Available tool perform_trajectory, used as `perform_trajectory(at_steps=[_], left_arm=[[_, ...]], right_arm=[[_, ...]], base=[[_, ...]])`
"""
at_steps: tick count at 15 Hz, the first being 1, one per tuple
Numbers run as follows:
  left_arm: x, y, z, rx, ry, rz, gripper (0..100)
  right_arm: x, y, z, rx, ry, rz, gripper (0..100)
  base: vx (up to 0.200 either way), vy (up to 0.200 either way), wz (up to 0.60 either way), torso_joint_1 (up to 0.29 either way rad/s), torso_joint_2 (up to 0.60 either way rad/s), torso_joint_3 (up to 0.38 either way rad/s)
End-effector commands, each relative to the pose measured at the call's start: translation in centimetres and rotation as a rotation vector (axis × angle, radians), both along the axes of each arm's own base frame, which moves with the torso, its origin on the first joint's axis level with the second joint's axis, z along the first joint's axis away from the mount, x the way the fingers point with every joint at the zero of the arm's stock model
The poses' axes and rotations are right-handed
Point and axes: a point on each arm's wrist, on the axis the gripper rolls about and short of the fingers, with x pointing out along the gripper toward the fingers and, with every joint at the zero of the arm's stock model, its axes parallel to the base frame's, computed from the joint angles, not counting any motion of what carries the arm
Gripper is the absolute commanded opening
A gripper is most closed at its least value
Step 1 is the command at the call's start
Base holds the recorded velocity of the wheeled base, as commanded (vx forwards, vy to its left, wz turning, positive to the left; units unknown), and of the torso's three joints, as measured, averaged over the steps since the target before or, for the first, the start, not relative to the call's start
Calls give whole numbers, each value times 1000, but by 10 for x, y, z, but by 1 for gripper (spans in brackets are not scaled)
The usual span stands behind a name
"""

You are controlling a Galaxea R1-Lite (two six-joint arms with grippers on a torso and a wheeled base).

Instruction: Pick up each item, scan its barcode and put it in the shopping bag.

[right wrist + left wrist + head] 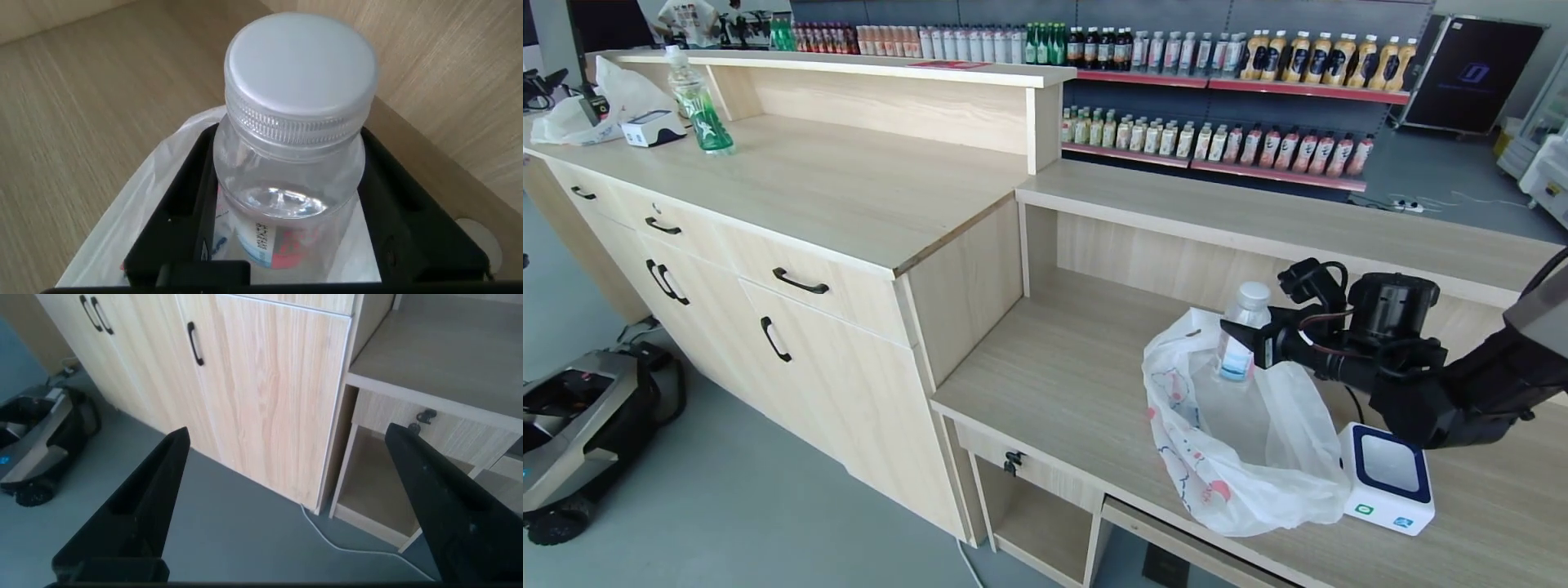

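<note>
Bottle (1241, 331): upright, cap up, at the mouth of the bag (1233, 457); its base seems just inside the rim.
Bottle against gripper: between the fingers of the right gripper (1252, 341), gripped on the body below the neck, with the cap above them.
Right gripper: pinching the bottle from both sides, reaching over the bag's rim.
Reason for hold: a side grip probably keeps the bottle plumb for a straight drop into the bag.
Bag: mouth gaping upward, walls slumped, ready to receive.
Scanner (1390, 478): just beside the bag, window up, likely to keep scanning and bagging close together.
Left gripper (286, 506): spread, empty, raised, well apart from the bag.
</note>
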Motion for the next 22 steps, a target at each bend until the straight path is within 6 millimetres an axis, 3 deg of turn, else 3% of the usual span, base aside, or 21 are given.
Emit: perform_trajectory(at_steps=[1, 10, 18, 20, 21, 22], left_arm=[[0, 0, 0, 0, 0, 1, 100], [0, 0, 0, 0, 0, 1, 100], [0, 0, 0, 0, 0, 2, 100], [0, 0, 0, 0, 0, 1, 100], [0, 0, 0, 0, 0, 2, 100], [0, 0, 0, 0, 0, 2, 100]], right_arm=[[7, 3, -20, -3, 27, 7, 0], [21, 4, -50, -2, 9, 8, 0], [25, 3, -64, -3, 36, 7, 0], [24, 3, -60, -3, 34, 5, 0], [23, 2, -55, -2, 24, 4, 100], [22, 0, -48, 2, 13, 0, 100]], base=[[0, 0, 0, 0, 0, 0], [0, 0, 0, 0, 0, 0], [0, 0, 0, 0, 0, 0], [0, 0, 0, 0, 0, 0], [0, 0, 0, 0, 0, 0], [0, 0, 0, 0, 0, 0]])
